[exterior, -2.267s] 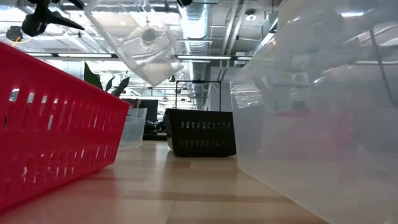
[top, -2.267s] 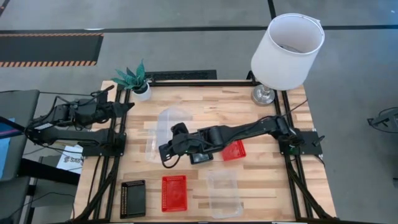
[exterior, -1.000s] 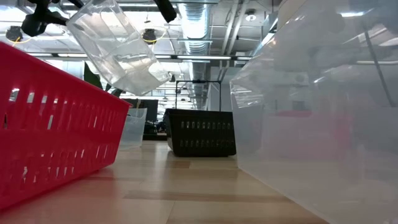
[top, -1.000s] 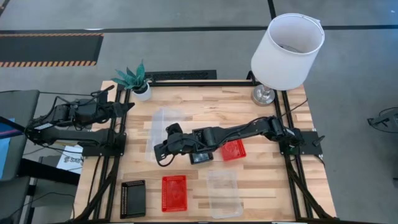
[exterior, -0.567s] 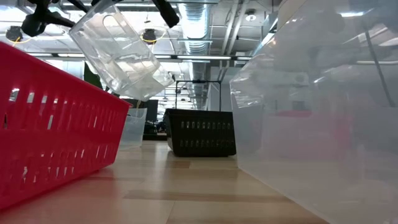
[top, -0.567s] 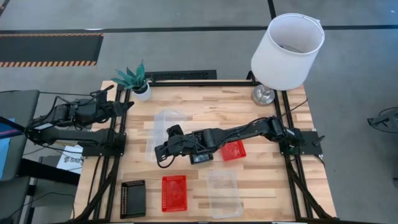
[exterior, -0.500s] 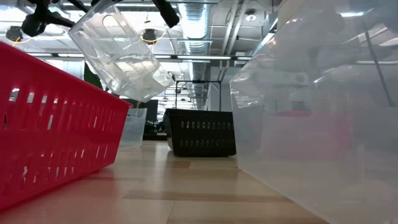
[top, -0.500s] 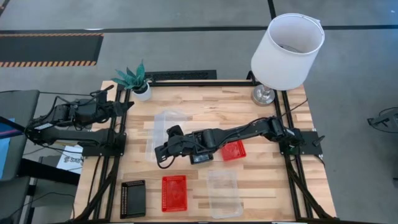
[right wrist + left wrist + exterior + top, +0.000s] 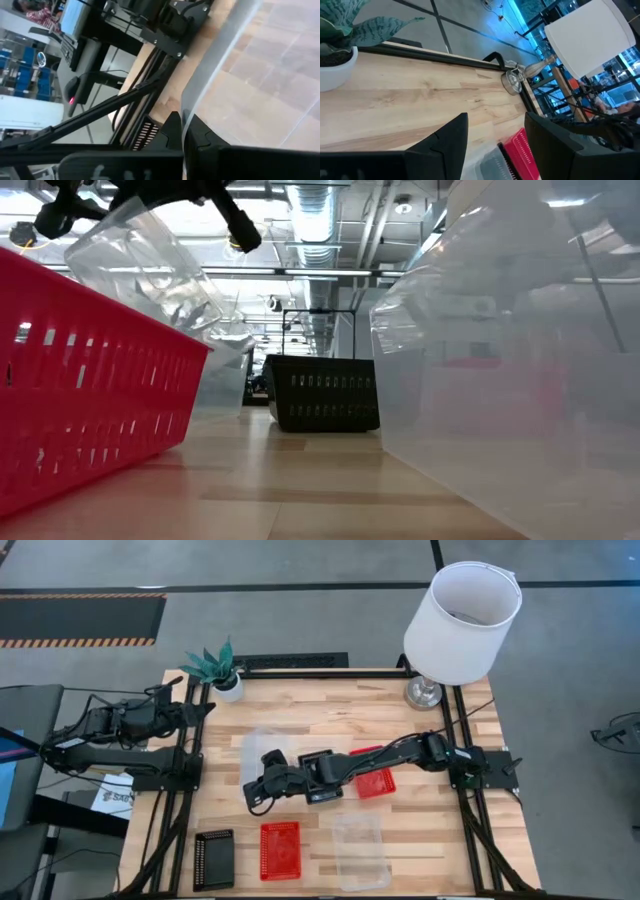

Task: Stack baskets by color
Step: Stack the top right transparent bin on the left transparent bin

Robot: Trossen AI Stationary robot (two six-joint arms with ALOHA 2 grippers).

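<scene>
Here the right gripper [image 9: 256, 790] pinches the rim of a clear basket [image 9: 150, 270], which hangs tilted from its jaws. The left gripper [image 9: 495, 135] waits with jaws apart, empty.

Wooden table [image 9: 330, 705]. Plant [image 9: 215, 667] at far left corner, lamp [image 9: 455, 625] at far right. Black basket [image 9: 213, 859], red basket [image 9: 280, 850], clear basket [image 9: 360, 850] along near edge. Second red basket [image 9: 378, 781] mid-table, toward right edge.

Red basket [image 9: 279, 849], black basket [image 9: 213, 858]
</scene>
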